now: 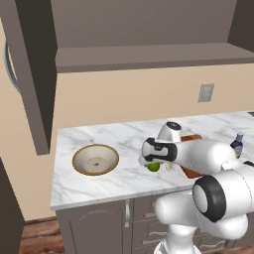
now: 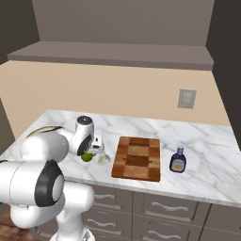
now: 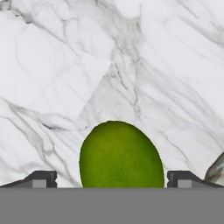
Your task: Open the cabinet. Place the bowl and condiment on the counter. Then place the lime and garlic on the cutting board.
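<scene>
- My gripper [image 3: 112, 179] stands spread wide and holds nothing; in the hand view one dark fingertip [image 3: 41, 178] rises on each side of the lime [image 3: 120, 154], which sits between them on the counter [image 3: 52, 65]
- From the base views the lime [image 2: 87, 156] lies on the marble just under my hand, with the garlic [image 2: 102, 159] just beside it and the cutting board [image 2: 138, 158] a little further to the right — neither fruit nor bulb is on the board yet
- The bowl [image 1: 95, 159] and the condiment [image 2: 177, 160] already stand on the counter, and the cabinet [image 1: 34, 74] is open above
- I judge the lime light, firm and smooth-skinned, round enough to roll or squirt out of a pinch — I would close across its widest middle, fingers level, not near the top
- The garlic so close by could get nudged as I close
</scene>
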Available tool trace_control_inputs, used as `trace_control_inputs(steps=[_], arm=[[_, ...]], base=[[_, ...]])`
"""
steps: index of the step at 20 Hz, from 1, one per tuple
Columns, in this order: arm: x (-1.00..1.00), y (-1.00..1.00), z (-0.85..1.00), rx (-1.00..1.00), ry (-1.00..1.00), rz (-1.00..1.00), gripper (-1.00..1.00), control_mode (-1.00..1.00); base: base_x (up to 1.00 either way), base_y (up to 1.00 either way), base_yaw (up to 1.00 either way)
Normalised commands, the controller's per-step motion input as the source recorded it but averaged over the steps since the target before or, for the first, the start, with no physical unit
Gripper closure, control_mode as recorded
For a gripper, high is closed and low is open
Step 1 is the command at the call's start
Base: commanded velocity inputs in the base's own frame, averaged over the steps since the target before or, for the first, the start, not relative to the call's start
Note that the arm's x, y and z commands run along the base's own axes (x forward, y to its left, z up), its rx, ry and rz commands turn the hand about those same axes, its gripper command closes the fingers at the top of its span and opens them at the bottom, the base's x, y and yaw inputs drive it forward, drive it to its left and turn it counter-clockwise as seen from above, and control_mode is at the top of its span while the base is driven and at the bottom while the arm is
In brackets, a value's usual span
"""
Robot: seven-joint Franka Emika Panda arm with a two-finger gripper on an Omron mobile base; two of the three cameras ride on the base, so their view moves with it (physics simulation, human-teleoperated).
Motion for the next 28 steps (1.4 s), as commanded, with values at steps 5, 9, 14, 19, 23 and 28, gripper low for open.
trace_control_inputs(steps=[5, 9, 14, 19, 23, 28], arm=[[0.08, 0.00, -0.17, 0.00, 0.00, 0.00, -1.00, -1.00], [0.01, 0.00, 0.00, 0.00, 0.00, 0.00, -1.00, -1.00], [0.00, 0.00, 0.00, 0.00, 0.00, 0.00, 1.00, -1.00], [0.00, 0.00, 0.00, 0.00, 0.00, 0.00, 1.00, -1.00], [0.00, 0.00, 0.42, 0.00, 0.00, 0.00, 1.00, -1.00], [0.00, -0.07, 0.74, 0.00, 0.00, 0.00, 1.00, -1.00]], base=[[0.00, 0.00, 0.00], [0.00, 0.00, 0.00], [0.00, 0.00, 0.00], [0.00, 0.00, 0.00], [0.00, 0.00, 0.00], [0.00, 0.00, 0.00]])
